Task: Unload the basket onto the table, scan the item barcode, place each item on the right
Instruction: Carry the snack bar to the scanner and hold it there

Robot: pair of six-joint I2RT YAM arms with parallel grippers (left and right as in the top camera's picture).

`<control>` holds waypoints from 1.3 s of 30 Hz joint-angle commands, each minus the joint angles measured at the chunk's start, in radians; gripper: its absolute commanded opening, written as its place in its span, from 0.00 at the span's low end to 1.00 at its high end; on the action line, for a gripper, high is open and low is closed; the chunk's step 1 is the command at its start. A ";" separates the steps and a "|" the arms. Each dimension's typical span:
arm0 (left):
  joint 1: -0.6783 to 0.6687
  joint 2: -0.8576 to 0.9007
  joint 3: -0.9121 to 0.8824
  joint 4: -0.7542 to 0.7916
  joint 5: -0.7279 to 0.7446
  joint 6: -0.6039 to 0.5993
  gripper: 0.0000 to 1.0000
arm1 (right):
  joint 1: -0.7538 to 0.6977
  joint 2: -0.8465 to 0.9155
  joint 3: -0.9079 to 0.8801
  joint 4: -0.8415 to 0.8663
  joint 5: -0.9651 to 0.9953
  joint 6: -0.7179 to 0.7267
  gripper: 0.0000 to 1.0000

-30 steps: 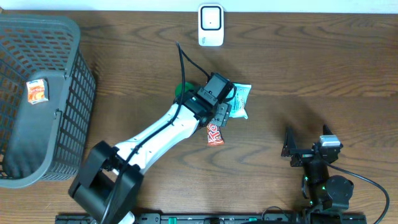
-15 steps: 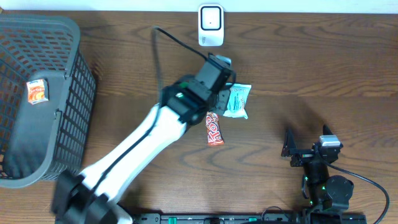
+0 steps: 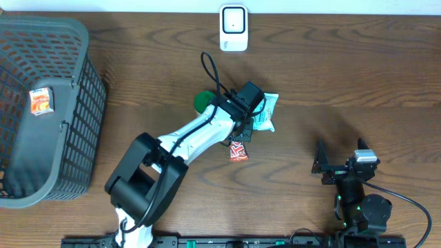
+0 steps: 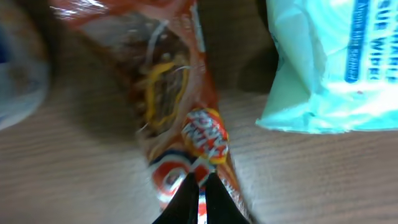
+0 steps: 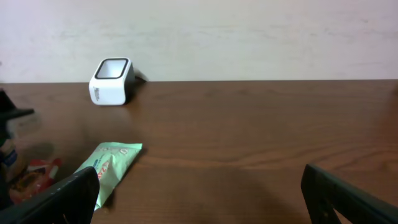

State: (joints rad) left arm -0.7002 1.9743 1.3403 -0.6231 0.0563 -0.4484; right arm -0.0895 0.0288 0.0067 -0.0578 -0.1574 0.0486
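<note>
The left arm is stretching forward, left gripper (image 4: 200, 186) pinching shut on the candy bar (image 4: 168, 93); right gripper (image 3: 339, 160) is sitting wide open; basket (image 3: 89, 124) is holding a small orange box (image 3: 41, 102).

1. A dark brown wooden table (image 3: 358, 69) fills the overhead view, its grain running left to right in long streaks
2. A narrow pale strip shows along the table's far edge in the overhead view
3. In the right wrist view an off-white wall (image 5: 249, 31) rises straight behind that far edge, plain and faintly mottled
4. The light is soft and even; the tabletop has a dull sheen and carries only faint shadows
</note>
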 commanded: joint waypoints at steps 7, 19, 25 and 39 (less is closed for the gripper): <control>0.009 0.073 0.028 0.022 0.109 -0.016 0.07 | 0.005 -0.002 -0.001 -0.003 0.002 0.006 0.99; 0.023 -0.082 0.095 -0.002 -0.158 0.022 0.08 | 0.005 -0.002 -0.001 -0.003 0.002 0.006 0.99; 0.030 0.004 0.087 0.054 -0.154 0.024 0.08 | 0.005 -0.002 -0.001 -0.003 0.002 0.006 0.99; 0.029 0.065 0.114 0.028 -0.154 0.067 0.07 | 0.005 -0.002 -0.001 -0.003 0.002 0.006 0.99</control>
State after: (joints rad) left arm -0.6746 2.0773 1.4288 -0.5705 -0.0856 -0.4221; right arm -0.0895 0.0288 0.0067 -0.0578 -0.1570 0.0483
